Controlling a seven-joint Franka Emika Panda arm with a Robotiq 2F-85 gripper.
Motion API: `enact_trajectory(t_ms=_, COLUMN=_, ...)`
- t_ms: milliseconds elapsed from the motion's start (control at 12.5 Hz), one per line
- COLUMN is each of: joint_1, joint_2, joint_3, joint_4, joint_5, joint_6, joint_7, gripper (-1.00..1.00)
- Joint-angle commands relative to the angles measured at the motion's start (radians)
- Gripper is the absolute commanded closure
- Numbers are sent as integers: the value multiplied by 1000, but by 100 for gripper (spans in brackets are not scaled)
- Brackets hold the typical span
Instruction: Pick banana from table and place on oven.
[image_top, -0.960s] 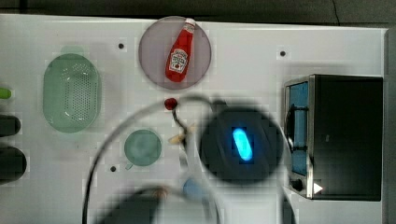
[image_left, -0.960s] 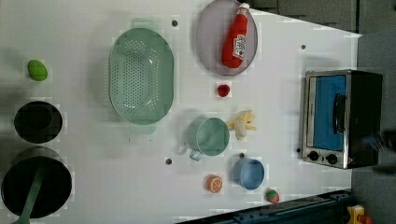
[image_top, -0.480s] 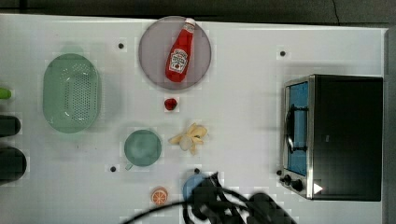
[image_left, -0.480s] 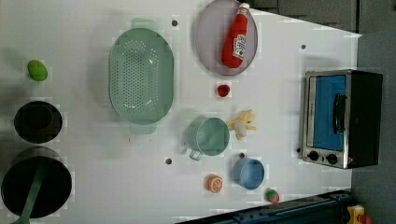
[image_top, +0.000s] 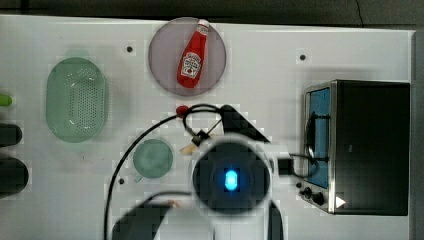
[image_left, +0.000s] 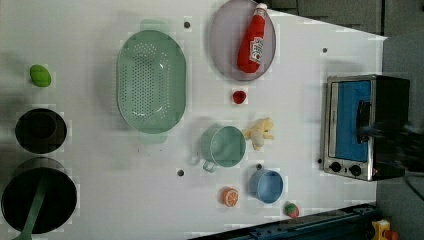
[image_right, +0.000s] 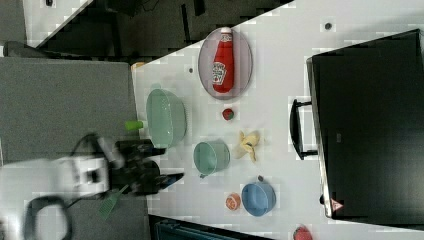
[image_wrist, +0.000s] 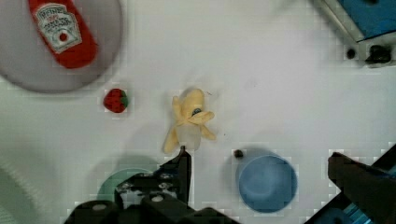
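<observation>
The gripper (image_wrist: 259, 161) hangs above the table (image_left: 300, 100) with its two dark fingers (image_wrist: 182, 168) spread wide apart and nothing between them. In the wrist view the banana (image_wrist: 189, 120) lies flat on the white surface just off the tip of one finger, near it but apart, its peel flaps splayed out.

Around it, a small strawberry (image_wrist: 115, 101) sits close by, a teal cup (image_left: 225, 146) stands just beside the banana, and a blue cup (image_wrist: 267, 182) stands near the other side. An orange slice (image_left: 230, 196) lies next to the blue cup in the left view. Further off, a ketchup bottle (image_left: 252, 40) lies on a grey plate (image_left: 222, 45), and a green colander (image_left: 150, 82) sits beyond the teal cup.

The oven (image_left: 367, 125) stands near the table's edge at the left view's right, well apart from the banana, its blue glass door facing the clutter and its black top bare (image_right: 370, 130). White tabletop lies open between banana and oven. Two black pots (image_left: 40, 130) sit at the left view's left.
</observation>
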Motion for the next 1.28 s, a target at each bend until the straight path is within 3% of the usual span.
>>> enact_trajectory(t_ms=80, joint_1=-1, joint_2=68, joint_3=0, joint_4=-50, joint_5=8, joint_6=107, joint_7=45, gripper=-100)
enact_trajectory(t_ms=960, joint_1=10, joint_2=486, joint_3=40, joint_4=-167, joint_5=9, joint_6=630, joint_7=67, gripper=-100)
enact_trajectory(t_ms=1280, joint_1=16, joint_2=579, joint_3=51, joint_4=-180, joint_5=9, joint_6=698, joint_7=197, gripper=-100)
